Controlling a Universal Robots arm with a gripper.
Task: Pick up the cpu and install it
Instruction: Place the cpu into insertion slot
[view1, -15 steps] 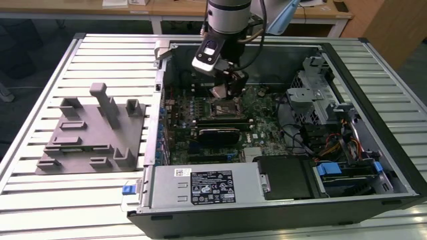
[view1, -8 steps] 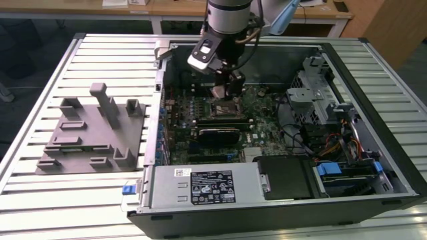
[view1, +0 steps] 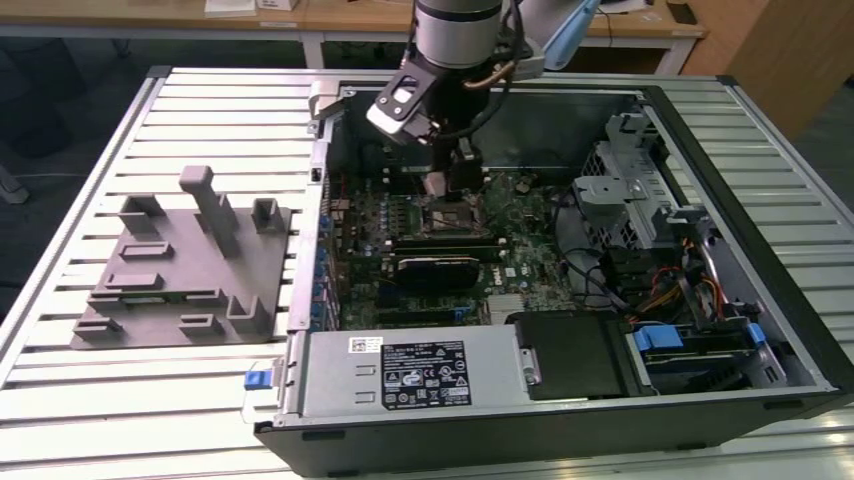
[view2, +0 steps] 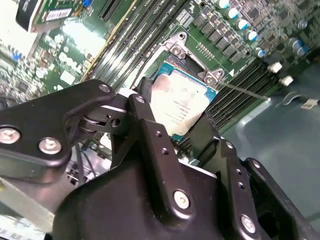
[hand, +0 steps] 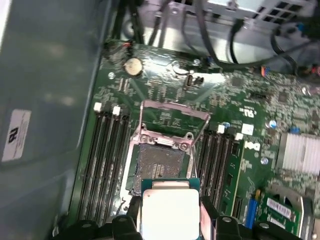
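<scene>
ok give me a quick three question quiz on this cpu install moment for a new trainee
1. True or false: the cpu is already seated in the socket.
2. What is the gripper holding? A) a memory stick B) the cpu C) nothing
3. In the exterior view, on which side of the computer case does the grey fixture plate lie?

Key: 1 false, the socket is open and empty, and the cpu sits between the fingers; 2 B; 3 the exterior view's left.
</scene>
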